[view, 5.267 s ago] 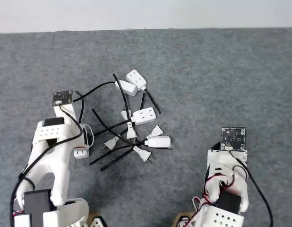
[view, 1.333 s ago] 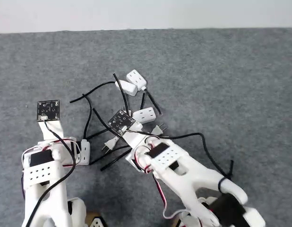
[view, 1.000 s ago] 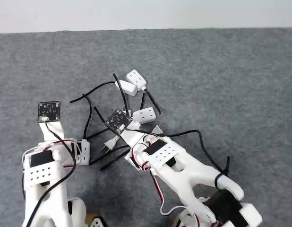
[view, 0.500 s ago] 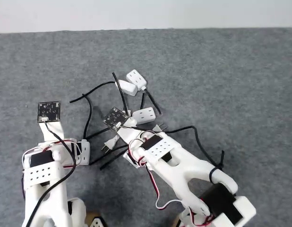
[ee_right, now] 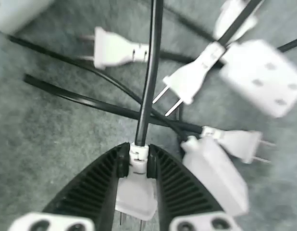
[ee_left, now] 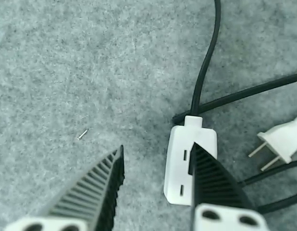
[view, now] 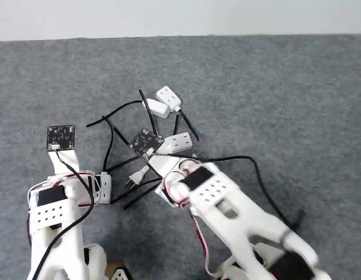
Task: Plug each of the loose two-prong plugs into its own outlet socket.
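I'm pinching a white plug [ee_right: 135, 192] in the right jaws, prongs pointing back wristward, cord [ee_right: 150, 82] running ahead, left jaws hanging spread beside a socket [ee_left: 177, 163]

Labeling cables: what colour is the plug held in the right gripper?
White plug on a black cord; right wrist view shows it best.

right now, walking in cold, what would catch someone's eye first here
The heap in the middle of the grey mat: white outlet sockets and loose plugs on tangled black cords. The right gripper is shut on one white plug, prongs toward the wrist, while the left gripper hangs open with one finger over another socket.
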Controlling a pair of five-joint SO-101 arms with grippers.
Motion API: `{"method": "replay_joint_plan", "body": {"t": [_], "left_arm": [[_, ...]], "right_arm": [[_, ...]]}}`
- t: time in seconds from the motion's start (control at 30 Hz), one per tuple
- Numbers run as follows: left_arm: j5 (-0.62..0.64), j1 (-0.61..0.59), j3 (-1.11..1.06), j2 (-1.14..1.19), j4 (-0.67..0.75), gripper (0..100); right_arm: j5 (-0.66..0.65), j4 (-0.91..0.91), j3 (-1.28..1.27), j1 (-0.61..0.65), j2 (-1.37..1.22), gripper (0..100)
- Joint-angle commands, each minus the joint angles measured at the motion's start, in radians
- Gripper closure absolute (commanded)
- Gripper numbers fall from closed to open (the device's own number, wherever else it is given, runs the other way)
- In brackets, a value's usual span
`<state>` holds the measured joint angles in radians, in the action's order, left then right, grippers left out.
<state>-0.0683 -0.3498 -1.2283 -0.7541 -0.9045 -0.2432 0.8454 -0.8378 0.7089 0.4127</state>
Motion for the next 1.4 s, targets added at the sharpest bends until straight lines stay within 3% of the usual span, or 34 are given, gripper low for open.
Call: {"method": "replay_joint_plan", "body": {"t": [0.0, 0.17, 0.3, 0.47, 0.57, 0.83, 0.97, 1.2, 1.37], "left_arm": [[0.011, -0.003, 0.033, -0.018, 0.02, 80], [0.057, 0.003, 0.093, -0.003, 0.061, 88], [0.078, 0.06, 0.199, 0.187, 0.068, 99], [-0.074, 0.063, 0.432, 0.559, -0.037, 99], [-0.167, 0.068, 0.503, 0.623, -0.118, 99], [-0.4, 0.158, 0.191, 0.247, -0.035, 99], [-0.479, 0.19, 0.065, 0.057, -0.031, 99], [-0.565, 0.233, 0.019, -0.011, -0.058, 99], [-0.554, 0.241, 0.018, -0.011, -0.049, 99]], "right_arm": [[0.02, 0.082, 0.008, -0.036, 0.226, 99.0], [0.021, 0.122, 0.021, -0.065, 0.415, 99.0], [0.054, 0.173, 0.137, -0.016, 0.437, 99.1], [0.087, 0.2, 0.292, 0.136, 0.351, 99.1], [0.095, 0.137, 0.325, 0.203, 0.275, 99.1], [0.095, 0.016, 0.336, 0.219, 0.053, 99.1], [0.089, 0.019, 0.333, 0.217, 0.062, 99.1], [0.043, 0.071, 0.341, 0.22, 0.07, 99.1], [0.04, 0.071, 0.341, 0.219, 0.07, 99.1]]}}
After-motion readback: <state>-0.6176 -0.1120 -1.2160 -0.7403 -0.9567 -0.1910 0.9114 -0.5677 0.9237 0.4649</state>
